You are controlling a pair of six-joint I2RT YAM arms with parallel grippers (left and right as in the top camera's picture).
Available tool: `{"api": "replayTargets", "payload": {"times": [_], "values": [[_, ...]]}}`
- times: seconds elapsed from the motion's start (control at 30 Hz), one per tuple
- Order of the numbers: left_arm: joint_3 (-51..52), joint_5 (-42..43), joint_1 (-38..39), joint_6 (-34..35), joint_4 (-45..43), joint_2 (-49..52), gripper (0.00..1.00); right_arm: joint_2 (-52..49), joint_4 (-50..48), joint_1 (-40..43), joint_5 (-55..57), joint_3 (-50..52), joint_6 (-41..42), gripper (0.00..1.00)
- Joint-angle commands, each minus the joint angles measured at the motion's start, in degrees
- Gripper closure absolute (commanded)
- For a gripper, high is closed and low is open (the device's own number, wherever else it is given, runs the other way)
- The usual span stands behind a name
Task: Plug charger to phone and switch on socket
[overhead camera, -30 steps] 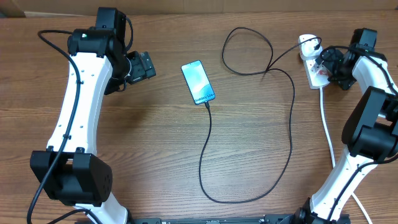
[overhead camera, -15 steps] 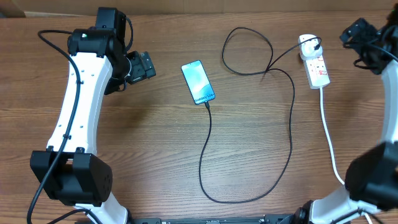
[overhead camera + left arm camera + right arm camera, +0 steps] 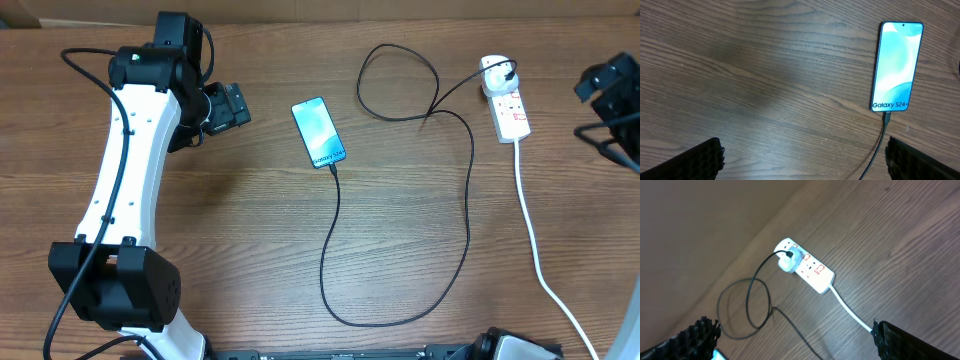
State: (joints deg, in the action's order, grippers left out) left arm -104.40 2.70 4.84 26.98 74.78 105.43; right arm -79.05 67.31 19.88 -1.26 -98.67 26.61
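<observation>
The phone point(image 3: 319, 132) lies flat mid-table with its screen lit; it also shows in the left wrist view point(image 3: 896, 66). The black charger cable point(image 3: 468, 190) is plugged into the phone's lower end point(image 3: 886, 118), loops across the table and ends at a white adapter point(image 3: 494, 72) in the socket strip point(image 3: 511, 112). The strip with red switches also shows in the right wrist view point(image 3: 812, 274). My left gripper point(image 3: 232, 104) is open and empty, left of the phone. My right gripper point(image 3: 608, 85) is open and empty, raised to the right of the strip.
The strip's thick white cord point(image 3: 530, 230) runs down the right side toward the table's front edge. The cable makes a small loop point(image 3: 398, 82) behind the phone and a large one point(image 3: 400, 300) in front.
My right gripper has left the socket strip, lifting and swinging away to the right edge. The left arm, phone and cable have not moved.
</observation>
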Motion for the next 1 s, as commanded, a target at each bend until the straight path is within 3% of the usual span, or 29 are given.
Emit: {"api": "replayTargets", "payload": {"times": [0.0, 0.67, 0.97], "values": [[-0.4, -0.8, 0.0, -0.4, -0.1, -0.3, 0.00, 5.3, 3.2, 0.2, 0.5, -1.0, 0.9, 0.00], [-0.4, -0.8, 0.0, -0.4, -0.1, -0.3, 0.00, 14.5, 16.5, 0.1, 0.3, 1.2, 0.2, 0.00], [-0.4, -0.8, 0.0, -0.4, -0.1, -0.3, 0.00, 13.5, 26.5, 0.1, -0.3, 1.2, 0.2, 0.00]]}}
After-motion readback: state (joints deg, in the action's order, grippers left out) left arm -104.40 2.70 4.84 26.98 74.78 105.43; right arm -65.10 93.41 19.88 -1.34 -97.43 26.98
